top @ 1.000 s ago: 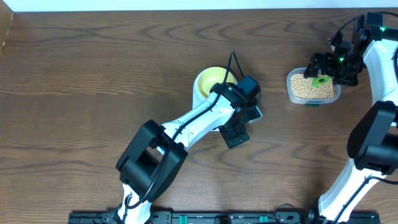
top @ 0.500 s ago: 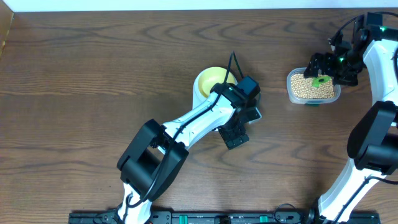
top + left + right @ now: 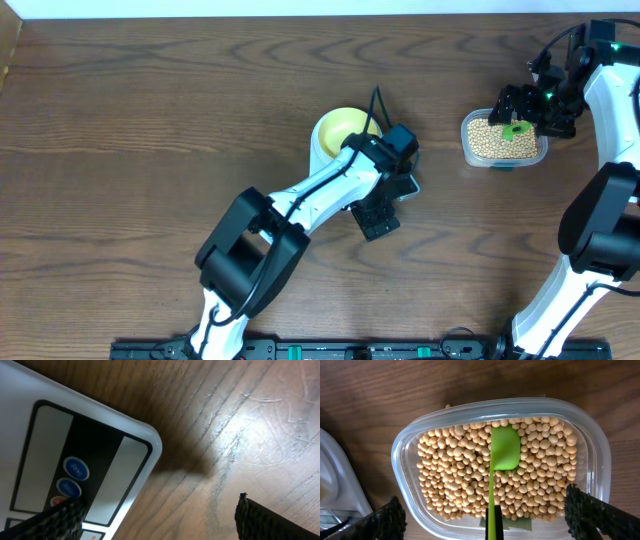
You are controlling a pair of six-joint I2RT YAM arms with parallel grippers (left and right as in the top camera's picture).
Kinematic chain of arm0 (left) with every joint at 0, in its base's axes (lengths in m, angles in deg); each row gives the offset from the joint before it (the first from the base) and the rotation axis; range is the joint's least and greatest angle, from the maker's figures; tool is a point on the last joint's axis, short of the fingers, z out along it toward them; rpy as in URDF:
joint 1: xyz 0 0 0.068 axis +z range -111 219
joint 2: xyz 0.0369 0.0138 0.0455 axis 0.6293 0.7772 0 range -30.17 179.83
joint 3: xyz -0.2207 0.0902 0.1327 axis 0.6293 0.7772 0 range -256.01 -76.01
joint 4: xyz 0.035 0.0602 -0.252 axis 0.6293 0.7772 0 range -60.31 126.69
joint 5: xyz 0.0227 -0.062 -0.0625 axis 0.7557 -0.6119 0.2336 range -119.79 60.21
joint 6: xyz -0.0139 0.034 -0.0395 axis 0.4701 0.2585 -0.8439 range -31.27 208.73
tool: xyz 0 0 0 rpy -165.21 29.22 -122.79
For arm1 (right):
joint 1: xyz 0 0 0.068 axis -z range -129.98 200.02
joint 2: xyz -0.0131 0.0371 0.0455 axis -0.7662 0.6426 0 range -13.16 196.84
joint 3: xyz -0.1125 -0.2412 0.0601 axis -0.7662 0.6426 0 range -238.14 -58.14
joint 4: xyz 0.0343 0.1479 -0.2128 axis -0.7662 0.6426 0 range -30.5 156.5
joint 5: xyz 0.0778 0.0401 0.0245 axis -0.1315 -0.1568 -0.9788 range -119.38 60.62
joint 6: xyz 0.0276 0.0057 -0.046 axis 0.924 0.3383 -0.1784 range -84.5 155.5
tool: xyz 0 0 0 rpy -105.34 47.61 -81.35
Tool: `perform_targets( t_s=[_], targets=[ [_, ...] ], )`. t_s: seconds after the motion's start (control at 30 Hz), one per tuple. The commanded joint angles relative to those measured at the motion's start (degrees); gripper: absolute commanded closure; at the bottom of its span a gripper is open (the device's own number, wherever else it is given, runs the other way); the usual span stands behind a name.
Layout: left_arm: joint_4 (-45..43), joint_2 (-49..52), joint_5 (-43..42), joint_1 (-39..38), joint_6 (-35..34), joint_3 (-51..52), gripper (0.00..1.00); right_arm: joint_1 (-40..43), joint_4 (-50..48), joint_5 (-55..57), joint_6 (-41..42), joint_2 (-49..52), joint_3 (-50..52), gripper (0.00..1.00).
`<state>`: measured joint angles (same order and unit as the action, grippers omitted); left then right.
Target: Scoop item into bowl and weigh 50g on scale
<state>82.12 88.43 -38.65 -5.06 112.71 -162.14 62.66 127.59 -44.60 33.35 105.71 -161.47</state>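
The pale-yellow bowl (image 3: 338, 124) sits on the white scale (image 3: 317, 152), both partly hidden under my left arm. My left gripper (image 3: 383, 207) is open and empty, low over the scale's button end. In the left wrist view my left gripper (image 3: 159, 501) straddles the corner of the scale (image 3: 135, 452), one finger over its blue buttons (image 3: 75, 468). The beans (image 3: 450, 475) fill a clear tub (image 3: 402, 455), and a green scoop (image 3: 505, 447) lies on them. My right gripper (image 3: 482, 496) is open above the tub, with the scoop's handle running between the fingers. The overhead view shows my right gripper (image 3: 522, 112) above the tub (image 3: 503, 143).
Bare brown wooden table lies all around. A white object's edge (image 3: 332, 480) shows at the left of the right wrist view. The right arm's base (image 3: 600, 240) stands at the table's front edge, and a black rail (image 3: 300, 350) runs along the front.
The left arm's lower links have shifted slightly. Both grippers, the bowl, the tub and the scoop stay where they were.
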Motion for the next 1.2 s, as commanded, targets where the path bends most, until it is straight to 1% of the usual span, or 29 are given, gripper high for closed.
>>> perform_targets(
  t_s=[0.0, 0.57, 0.93, 1.17],
  targets=[
    [1.2, 2.4, -0.6, 0.4, -0.3, -2.3, 0.02, 0.0, 0.0, -0.2, -0.3, 0.3, -1.0, 0.01],
    [1.6, 2.5, -0.6, 2.1, -0.9, -2.4, 0.02, 0.0, 0.0, -0.2, -0.3, 0.3, -1.0, 0.01],
    [2.6, 2.5, -0.6, 0.9, 1.9, -2.4, 0.02, 0.0, 0.0, -0.2, -0.3, 0.3, -1.0, 0.01],
    [2.6, 2.5, -0.6, 0.7, 1.9, -2.4, 0.02, 0.0, 0.0, -0.2, -0.3, 0.3, -1.0, 0.01]
  ],
)
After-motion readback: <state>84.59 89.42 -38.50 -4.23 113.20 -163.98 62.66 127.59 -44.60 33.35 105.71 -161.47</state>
